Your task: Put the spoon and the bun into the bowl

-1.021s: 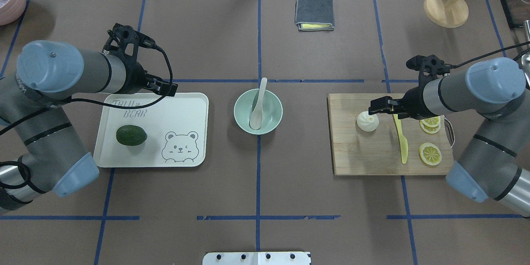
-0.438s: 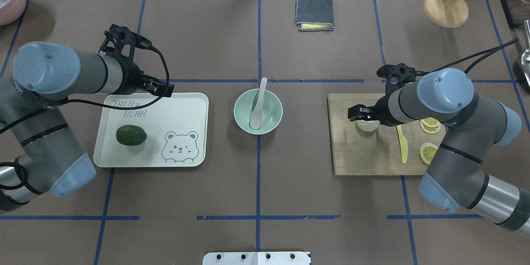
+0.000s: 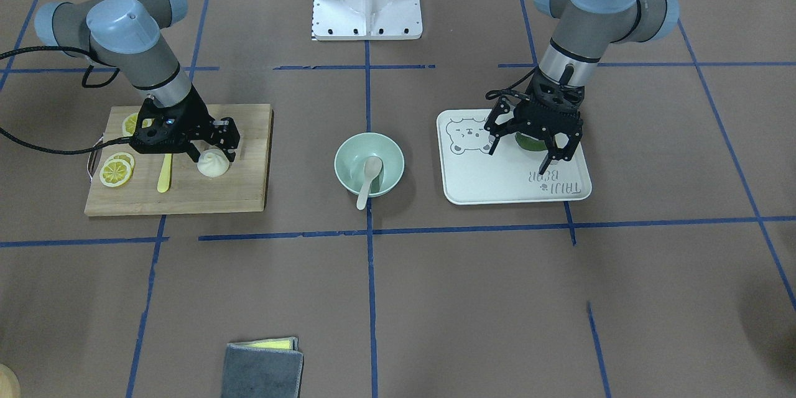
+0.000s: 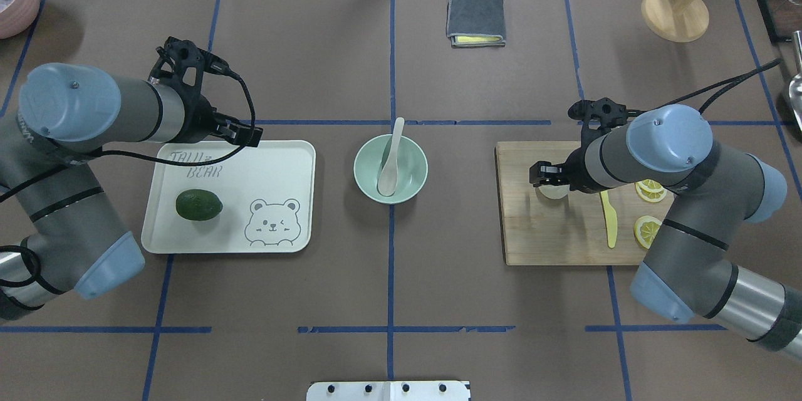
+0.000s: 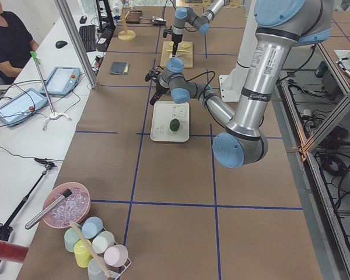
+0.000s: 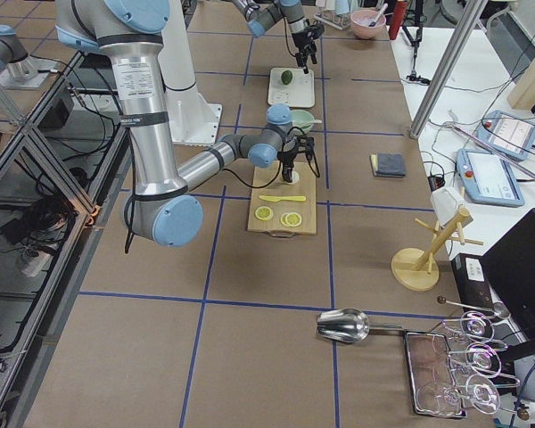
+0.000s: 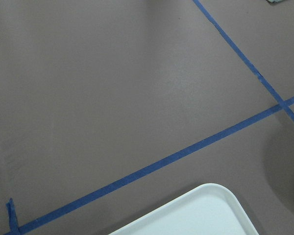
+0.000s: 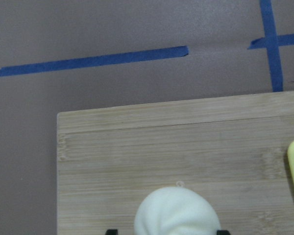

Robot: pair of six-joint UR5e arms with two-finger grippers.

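While astride bun (image 3: 213, 168), right hand (image 3: 214, 155) mid-board (image 3: 249, 189).

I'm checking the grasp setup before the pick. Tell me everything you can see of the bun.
The bun is small, round and white, with a matte, doughy look and a pleated, twisted top. It sits upright and whole on the wooden cutting board, on the side nearer the bowl, apart from the yellow knife. The right gripper is open over it, one finger on either side. Whether the fingers touch it cannot be told.
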